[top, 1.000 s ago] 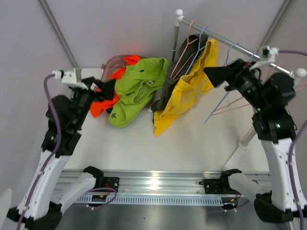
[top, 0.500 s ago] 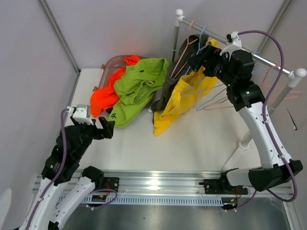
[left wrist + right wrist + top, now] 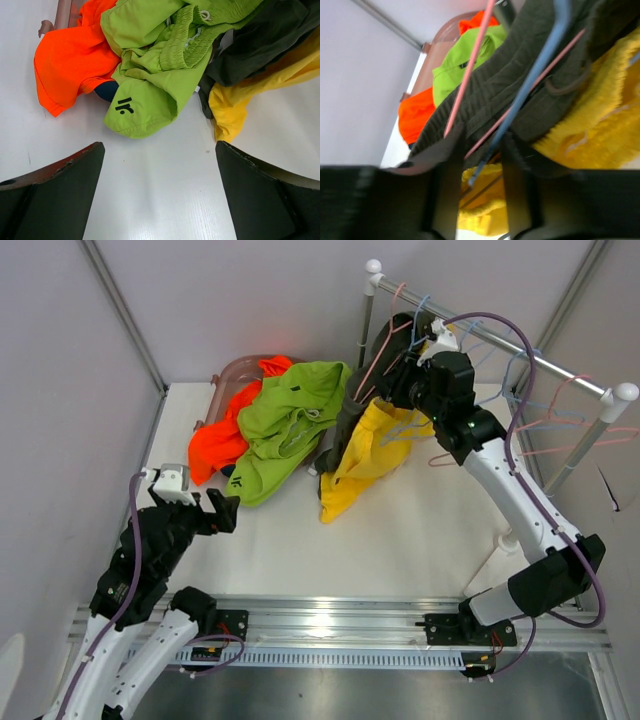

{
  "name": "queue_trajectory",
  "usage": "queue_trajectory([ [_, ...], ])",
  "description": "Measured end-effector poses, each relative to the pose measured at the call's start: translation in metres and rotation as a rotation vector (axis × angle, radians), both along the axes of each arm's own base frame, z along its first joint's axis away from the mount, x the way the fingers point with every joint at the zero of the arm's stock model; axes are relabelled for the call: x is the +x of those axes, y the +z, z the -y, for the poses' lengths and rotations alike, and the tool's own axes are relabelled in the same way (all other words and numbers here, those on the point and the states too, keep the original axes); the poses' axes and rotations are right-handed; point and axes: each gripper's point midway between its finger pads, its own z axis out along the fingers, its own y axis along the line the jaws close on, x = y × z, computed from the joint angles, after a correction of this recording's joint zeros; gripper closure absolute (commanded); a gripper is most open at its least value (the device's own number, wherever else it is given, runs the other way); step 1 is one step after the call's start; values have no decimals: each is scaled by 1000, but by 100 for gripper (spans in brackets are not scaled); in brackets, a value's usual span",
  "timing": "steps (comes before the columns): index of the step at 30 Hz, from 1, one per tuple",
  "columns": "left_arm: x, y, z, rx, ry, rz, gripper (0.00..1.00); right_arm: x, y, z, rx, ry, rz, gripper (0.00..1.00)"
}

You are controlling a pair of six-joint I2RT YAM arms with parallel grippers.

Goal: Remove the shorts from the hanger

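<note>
Jaws of the right gripper [image 3: 480, 150] straddle a blue wire hanger [image 3: 535, 75] and the yellow shorts at upper centre of the overhead frame; whether they pinch either is unclear. The soft fabric drapes lengthwise down-left from the rail [image 3: 520, 348], touching the olive shorts. At lower left the left gripper [image 3: 160, 200], spread wide, hovers well apart, facing lime shorts [image 3: 160, 60] and orange shorts [image 3: 70, 60] heaped on the table [image 3: 165, 175].

White table [image 3: 420, 540] with orange shorts [image 3: 215, 445], lime shorts [image 3: 285, 420] heaped.
</note>
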Motion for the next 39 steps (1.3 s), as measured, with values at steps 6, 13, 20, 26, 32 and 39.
queue_trajectory([
  [6, 0, -1, 0, 0, 0, 0, 1, -1, -5, 10, 0, -64, 14, 87],
  [13, 0, -1, 0, 1, 0, 1, 1, -25, 4, 26, 14, -105, 27, 100],
  [20, 8, -1, 4, 13, -9, -16, 1, -47, 28, 31, 36, -85, 63, 100],
  [26, 31, 58, 52, -47, -198, 38, 1, -60, 65, 27, 89, -56, 107, 100],
  [32, 27, 134, 154, -132, -618, 188, 1, -90, 85, 19, 145, -18, 121, 100],
  [39, -18, 105, 258, -133, -991, 140, 1, -116, 95, 11, 190, 16, 114, 100],
])
